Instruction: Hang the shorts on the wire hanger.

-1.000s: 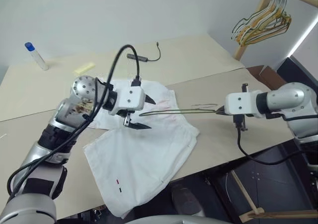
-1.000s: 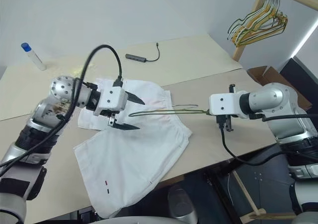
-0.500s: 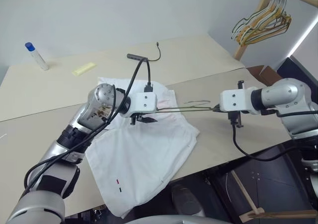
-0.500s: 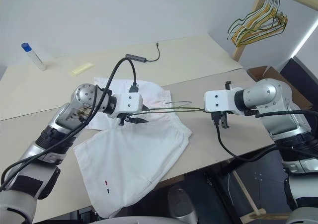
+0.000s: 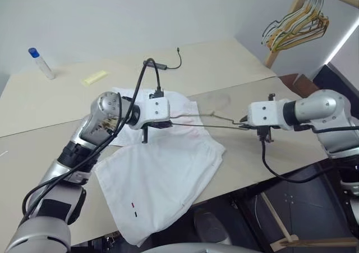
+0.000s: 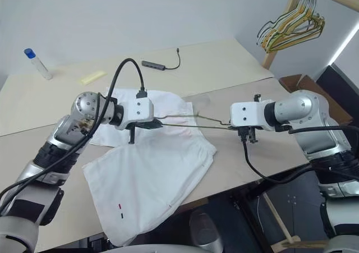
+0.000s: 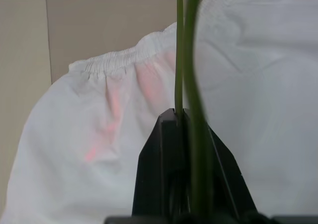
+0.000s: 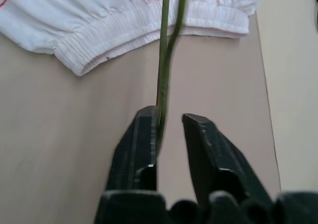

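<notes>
Left pincer point(image 5: 168, 122): pressed together on the wire hanger point(image 5: 207, 120), pinching one end above the shorts point(image 5: 162, 174)
Right pincer point(image 8: 169, 127): spread; wire resting against one finger, seemingly no longer gripped
Shorts: flat on the desk point(image 5: 235, 68), waistband at about 1 o'clock, one leg over the near edge
Step advice: keep the left pinch firm; steer the free end toward the waistband opening, low over the cloth
Room: bottle point(image 5: 41, 63) at 10 o'clock; coloured hangers point(image 5: 297, 23) on a rack at 2 o'clock
</notes>
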Controlling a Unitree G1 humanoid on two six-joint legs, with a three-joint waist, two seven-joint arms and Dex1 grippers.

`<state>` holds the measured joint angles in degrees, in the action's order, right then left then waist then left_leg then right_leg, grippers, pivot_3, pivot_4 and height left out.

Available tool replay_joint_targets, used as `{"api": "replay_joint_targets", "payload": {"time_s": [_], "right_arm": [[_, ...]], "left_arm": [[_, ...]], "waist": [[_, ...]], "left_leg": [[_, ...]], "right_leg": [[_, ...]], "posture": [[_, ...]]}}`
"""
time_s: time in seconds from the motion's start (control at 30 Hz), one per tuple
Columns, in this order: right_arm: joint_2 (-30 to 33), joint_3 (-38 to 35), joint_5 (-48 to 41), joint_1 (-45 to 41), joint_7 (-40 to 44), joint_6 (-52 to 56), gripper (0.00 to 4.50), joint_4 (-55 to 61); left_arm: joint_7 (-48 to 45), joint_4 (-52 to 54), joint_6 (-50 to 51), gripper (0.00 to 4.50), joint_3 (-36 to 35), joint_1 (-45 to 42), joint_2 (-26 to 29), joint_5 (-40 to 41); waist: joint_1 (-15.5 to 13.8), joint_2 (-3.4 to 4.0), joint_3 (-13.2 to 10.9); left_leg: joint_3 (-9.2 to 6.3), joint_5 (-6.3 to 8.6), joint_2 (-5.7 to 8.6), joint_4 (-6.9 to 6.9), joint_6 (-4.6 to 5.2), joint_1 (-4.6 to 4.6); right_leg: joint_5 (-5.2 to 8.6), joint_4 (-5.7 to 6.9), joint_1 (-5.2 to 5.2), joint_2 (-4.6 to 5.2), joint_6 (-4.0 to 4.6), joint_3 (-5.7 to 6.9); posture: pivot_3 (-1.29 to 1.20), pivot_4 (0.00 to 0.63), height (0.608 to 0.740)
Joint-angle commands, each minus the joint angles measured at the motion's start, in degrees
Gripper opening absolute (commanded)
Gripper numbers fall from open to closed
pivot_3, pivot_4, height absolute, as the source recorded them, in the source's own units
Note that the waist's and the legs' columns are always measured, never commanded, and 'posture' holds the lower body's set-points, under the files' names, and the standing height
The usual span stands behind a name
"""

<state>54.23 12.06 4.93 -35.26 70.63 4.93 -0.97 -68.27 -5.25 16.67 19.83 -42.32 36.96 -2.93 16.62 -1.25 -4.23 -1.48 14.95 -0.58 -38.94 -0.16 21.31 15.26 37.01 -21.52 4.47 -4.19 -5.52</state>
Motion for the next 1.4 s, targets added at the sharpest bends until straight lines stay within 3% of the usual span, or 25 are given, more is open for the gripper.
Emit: {"api": "replay_joint_targets", "payload": {"time_s": [0.03,0.17,0.23,0.4,0.53,0.77,0.9,1.13,1.23,1.27,1.4], "right_arm": [[1.2,-5.9,-4.8,-0.2,-0.2,1.7,2.47,1.9],[1.6,-10.3,-10.9,1.4,1.1,5.9,3.91,3.8],[1.5,-11.3,-13.0,2.6,1.4,8.0,4.41,4.7],[-0.8,-8.3,-11.5,3.3,-1.0,8.7,4.41,4.3],[-5.1,-4.0,-6.8,-0.8,-5.0,8.7,4.41,-0.4],[-8.8,0.0,-4.0,-5.9,-4.8,6.8,4.41,-7.6],[-9.7,0.6,-3.7,-6.9,-4.2,6.1,3.58,-8.9],[-10.9,1.5,-2.0,-7.8,-4.9,4.1,1.34,-11.8],[-10.9,1.2,-2.6,-8.0,-4.2,4.3,0.19,-11.4],[-10.8,1.2,-2.6,-8.1,-4.1,4.3,0.01,-11.4],[-9.8,0.6,-3.6,-6.6,-2.3,3.1,0.01,-10.2]], "left_arm": [[0.3,2.0,1.4,0.0,-2.7,0.4,1.5,1.2],[0.7,3.1,2.2,0.0,-3.8,1.5,2.5,2.0],[0.6,3.9,3.0,0.0,-4.4,1.5,2.7,2.9],[-0.2,5.2,4.6,0.0,-5.8,1.0,2.7,5.2],[-0.7,6.3,5.9,0.0,-6.7,0.4,3.0,7.0],[-0.3,8.7,6.4,0.0,-6.5,1.3,3.7,7.4],[0.0,9.5,6.6,0.0,-6.6,1.8,4.1,7.7],[0.3,10.0,6.4,0.0,-6.6,1.9,4.4,8.2],[0.1,10.0,6.0,0.0,-6.4,1.9,4.6,8.3],[0.1,9.9,5.8,0.0,-6.4,1.9,4.6,8.3],[-0.6,8.7,1.5,0.0,-6.7,2.4,4.6,8.5]], "waist": [[0.0,0.0,0.0],[-0.1,0.0,0.0],[-0.2,0.0,0.0],[-0.4,0.01,0.0],[-0.2,0.02,0.0],[-1.2,0.08,0.1],[-1.7,0.09,0.1],[-2.0,0.1,0.1],[-2.0,0.1,0.1],[-1.9,0.11,0.1],[-2.0,0.12,0.1]], "left_leg": [[0.0,0.0,0.0,0.0,0.0,0.0],[-0.03,0.0,-0.06,0.0,0.0,0.0],[-0.03,0.0,-0.06,-0.01,0.0,0.0],[-0.03,0.0,-0.04,0.0,0.0,0.0],[-0.01,0.0,-0.02,-0.01,0.0,-0.03],[-0.03,0.0,0.04,0.0,-0.01,0.18],[-0.05,-0.05,0.1,-0.07,-0.06,0.55],[-0.09,-0.07,0.19,-0.07,-0.07,0.64],[-0.11,-0.07,0.18,-0.07,-0.07,0.63],[-0.11,-0.07,0.18,-0.07,-0.07,0.63],[-0.12,-0.07,0.2,-0.08,-0.08,0.66]], "right_leg": [[0.0,0.0,0.0,0.0,0.0,0.0],[0.0,0.0,0.01,-0.01,0.0,0.01],[0.0,0.0,0.03,0.0,0.0,0.02],[0.0,0.0,0.03,-0.01,0.0,0.02],[0.0,0.04,0.03,-0.03,0.0,-0.03],[-0.01,0.08,-0.21,0.03,0.0,0.0],[-0.03,0.21,-0.62,0.06,0.01,-0.01],[-0.03,0.22,-0.7,0.12,0.0,-0.01],[-0.03,0.23,-0.7,0.09,0.01,0.0],[-0.03,0.23,-0.7,0.09,0.01,0.0],[-0.03,0.22,-0.69,0.11,0.0,0.01]], "posture": [[-0.22,0.0,0.74],[-0.21,0.0,0.74],[-0.2,0.0,0.74],[-0.19,0.0,0.74],[-0.19,0.0,0.74],[-0.16,0.0,0.74],[-0.15,0.0,0.74],[-0.15,0.0,0.74],[-0.15,0.0,0.74],[-0.15,0.0,0.74],[-0.15,0.0,0.74]]}}
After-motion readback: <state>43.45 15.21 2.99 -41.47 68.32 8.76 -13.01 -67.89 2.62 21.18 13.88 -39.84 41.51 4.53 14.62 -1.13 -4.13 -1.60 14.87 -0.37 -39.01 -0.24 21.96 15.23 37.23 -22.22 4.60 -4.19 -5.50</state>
